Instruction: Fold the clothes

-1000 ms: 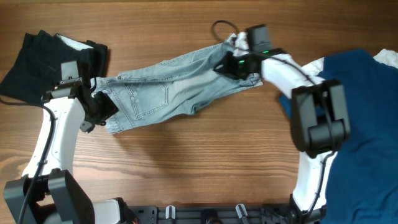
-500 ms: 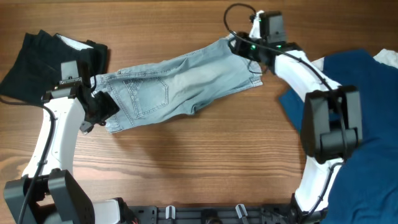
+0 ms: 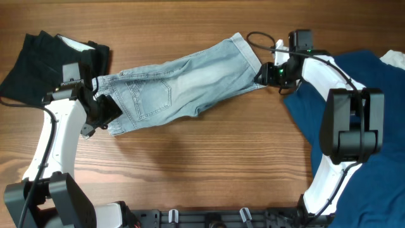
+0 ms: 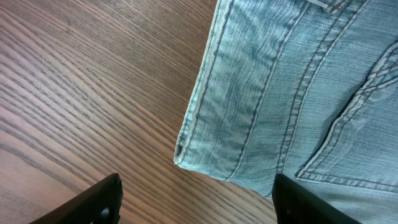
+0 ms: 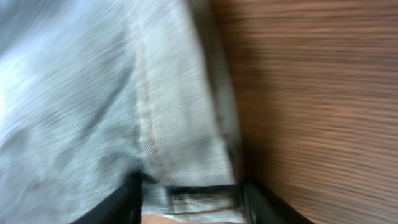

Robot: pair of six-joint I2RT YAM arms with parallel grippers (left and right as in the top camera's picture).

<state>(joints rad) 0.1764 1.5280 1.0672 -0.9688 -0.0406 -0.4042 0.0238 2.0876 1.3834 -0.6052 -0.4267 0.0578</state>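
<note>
The pale-blue denim shorts [image 3: 177,88] lie spread flat across the middle of the table, waistband to the left, leg hems to the right. My left gripper [image 3: 100,117] is open and empty at the waistband's lower left corner; in the left wrist view the denim corner [image 4: 298,93] lies just ahead of the wide-apart fingers [image 4: 196,202]. My right gripper [image 3: 266,75] is at the lower corner of the right leg hem. In the blurred right wrist view the hem [image 5: 74,93] lies between its parted fingers [image 5: 191,199].
A black garment [image 3: 38,50] lies at the far left on something white. A large navy garment [image 3: 367,95] covers the right side, under the right arm. A white cloth [image 3: 395,58] shows at the right edge. A black cable [image 3: 256,38] loops near the right wrist.
My right gripper moved from the middle of the leg hem up to its top corner, then down to its lower corner. The leg now lies spread flatter. The left arm stayed put.
</note>
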